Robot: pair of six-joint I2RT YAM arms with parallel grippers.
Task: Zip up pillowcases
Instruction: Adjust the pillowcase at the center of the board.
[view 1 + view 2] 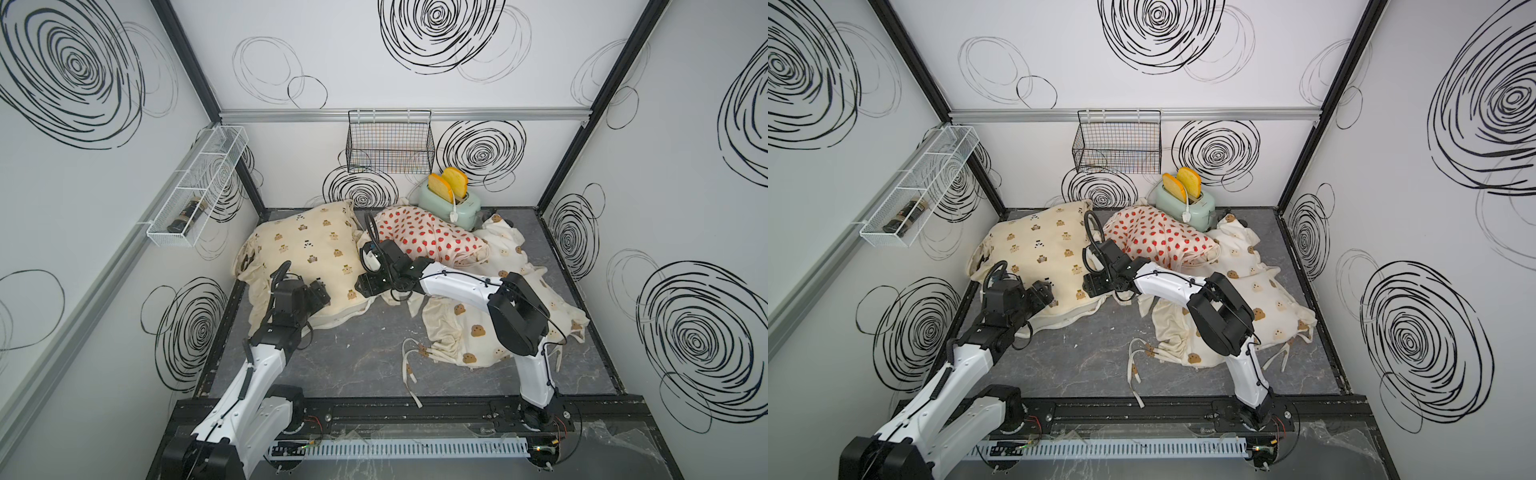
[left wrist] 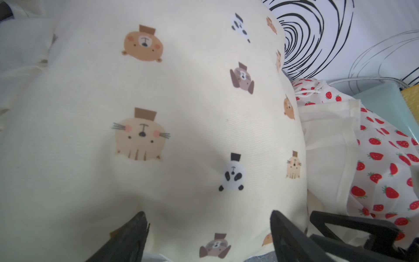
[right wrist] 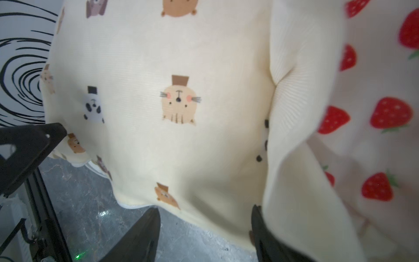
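Left pincer (image 2: 208,213) wide over cream pillowcase (image 1: 307,253); right pincer (image 3: 205,208) parted at its near edge, holding nothing. No zipper visible; strawberry pillowcase (image 1: 428,237) and bear-head pillowcase (image 1: 469,332) likely pending.

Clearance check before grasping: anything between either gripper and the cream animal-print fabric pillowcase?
Nothing visible. Left gripper and right gripper both stand open at the near edge of the cream animal-print fabric pillowcase.

Three prints over a grey marbled surface (image 1: 353,361).
The cream pillowcase (image 1: 307,249) carries small brown bears and black-and-white pandas; the strawberry pillowcase (image 1: 424,237) is white with red berries; the bear-head pillowcase (image 1: 453,332) is white with brown heads.
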